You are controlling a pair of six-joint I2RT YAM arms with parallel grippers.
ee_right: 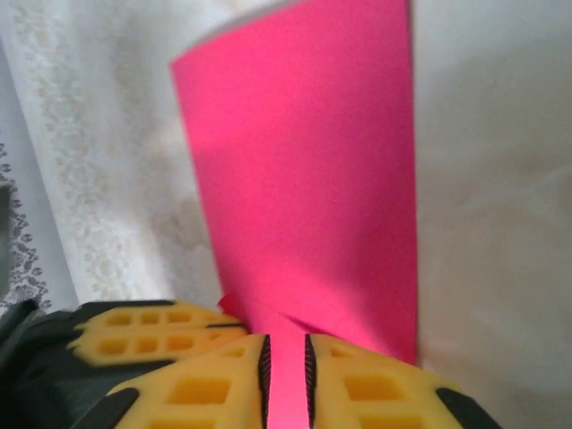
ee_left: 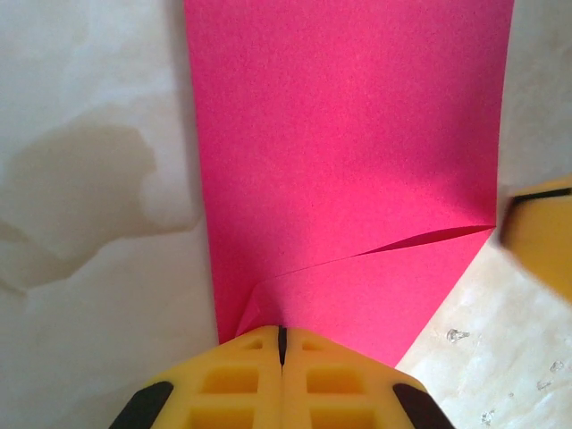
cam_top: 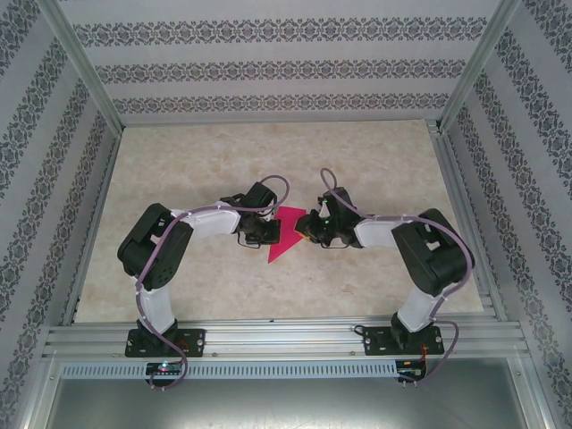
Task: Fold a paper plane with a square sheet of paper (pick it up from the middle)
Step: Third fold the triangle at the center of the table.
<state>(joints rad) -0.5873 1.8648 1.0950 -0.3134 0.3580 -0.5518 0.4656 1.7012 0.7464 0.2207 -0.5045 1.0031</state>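
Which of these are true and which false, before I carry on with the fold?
1. The left pincer and right pincer are both shut on the pink paper. False: only the left one is.
2. The paper lies untouched on the table. False: the left pincer grips it.
3. A crease crosses the paper in the left wrist view. True.
4. The paper is already a slim dart. False: it is a broad sheet.
5. The pincers sit far apart. False: they meet at mid-table.

Worktop (cam_top: 268,152) open at far half and flanks | centre blocked: paper (cam_top: 284,241) between left end effector (cam_top: 266,234) and right end effector (cam_top: 309,231) | walls (cam_top: 268,71) enclose.
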